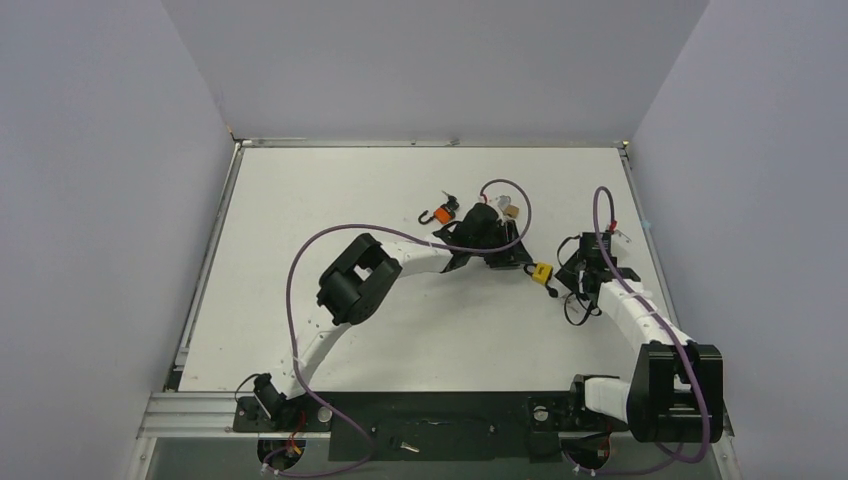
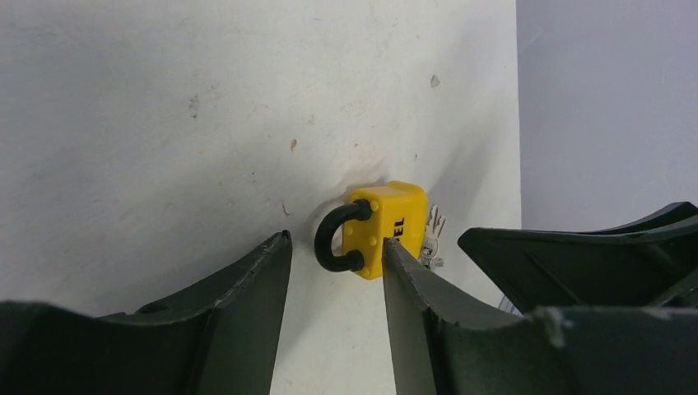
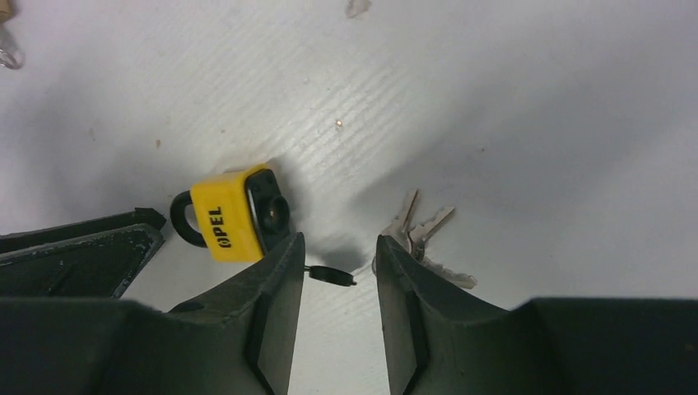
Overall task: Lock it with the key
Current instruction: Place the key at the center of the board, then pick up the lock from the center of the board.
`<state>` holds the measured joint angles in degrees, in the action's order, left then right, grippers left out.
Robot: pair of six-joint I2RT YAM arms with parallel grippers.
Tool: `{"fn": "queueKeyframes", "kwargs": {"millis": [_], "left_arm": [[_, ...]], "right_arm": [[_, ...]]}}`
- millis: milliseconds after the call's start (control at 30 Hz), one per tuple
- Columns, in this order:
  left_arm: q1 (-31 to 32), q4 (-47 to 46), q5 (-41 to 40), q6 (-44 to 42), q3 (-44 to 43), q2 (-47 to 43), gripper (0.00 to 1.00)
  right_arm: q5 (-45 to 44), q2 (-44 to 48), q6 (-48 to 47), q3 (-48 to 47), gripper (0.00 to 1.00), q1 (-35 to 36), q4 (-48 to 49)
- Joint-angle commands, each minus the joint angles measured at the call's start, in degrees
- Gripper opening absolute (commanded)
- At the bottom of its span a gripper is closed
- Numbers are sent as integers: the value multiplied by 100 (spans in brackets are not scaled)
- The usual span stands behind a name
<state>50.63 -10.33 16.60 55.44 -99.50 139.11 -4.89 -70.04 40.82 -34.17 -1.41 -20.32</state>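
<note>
Currently the padlock [image 2: 387, 226] lies between left fingers [image 2: 247, 304] and right fingers [image 3: 263, 313], both pairs spread.

Yellow padlock and its keys, lying apart on the table.

We record the yellow padlock [image 1: 541, 271] [image 2: 387, 229] [image 3: 233, 213] flat on its side on the white table [image 1: 400, 330], right of centre. Its black shackle [image 2: 334, 237] [image 3: 184, 220] appears seated in the body at both ends. Black lettering ending "PEL" runs along the upward face. The black bottom end, with its round keyway, faces the bunch of keys [image 3: 418, 238] [image 2: 431, 237]. These silver keys lie fanned out flat, near the lock but not touching it. We also note a black-headed key [image 3: 330, 276] lying flat between lock and bunch, partly hidden.
</note>
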Motion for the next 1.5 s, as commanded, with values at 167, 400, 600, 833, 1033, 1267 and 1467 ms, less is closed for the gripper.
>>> {"fn": "queueKeyframes", "kwargs": {"millis": [167,400,600,833,1033,1267,1467], "left_arm": [[-467,865,-285,-882,102,-1640,47],[-1150,2064,-943,-934,1220,-3484,48],[-1749,2566,-898,-1308,2119,-4850,48],[-2123,2877,-658,-1528,2647,-5688,49],[-2236,2930,-407,-1536,2615,-5862,49],[-2297,2858,-259,-1485,2641,-5942,49],[-2334,2776,-193,-1418,2695,-5908,49]], "right_arm": [[-689,-171,-432,-1457,64,779,-222],[-1362,-2473,-439,-3419,71,1328,-410],[-1377,-3866,-538,-4703,69,1461,-488],[-1730,-4758,-554,-5820,70,1717,-885],[-2104,-5417,-496,-6583,69,1776,-1421],[-2008,-5916,-528,-6989,64,1780,-1625],[-1850,-6099,-573,-7063,59,1853,-1631]]}}
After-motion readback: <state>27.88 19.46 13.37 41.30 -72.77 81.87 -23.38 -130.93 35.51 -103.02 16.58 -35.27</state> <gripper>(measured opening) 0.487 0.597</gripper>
